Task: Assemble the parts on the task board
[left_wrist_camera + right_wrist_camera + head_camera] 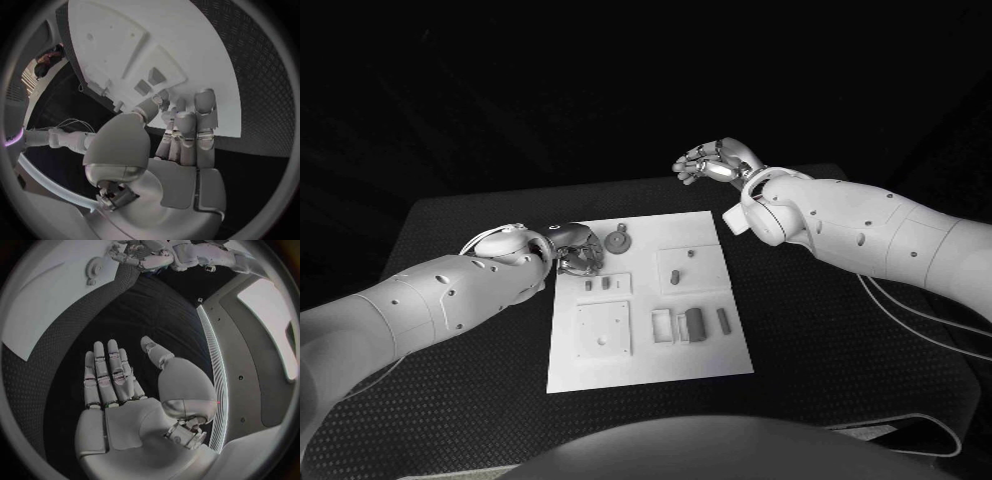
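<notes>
White rectangular task board (pixel 708 350) lies mid-table on the black textured table (pixel 473 400), small grey parts (pixel 692 323) on it. Left hand (pixel 574 250) rests fingertips at the board's left edge, grasping nothing. Right hand (pixel 715 162) hovers beyond it, empty, fingers extended.

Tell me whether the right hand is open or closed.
Open. The right hand holds nothing; in its wrist view its fingers stretch straight over the black table.
</notes>
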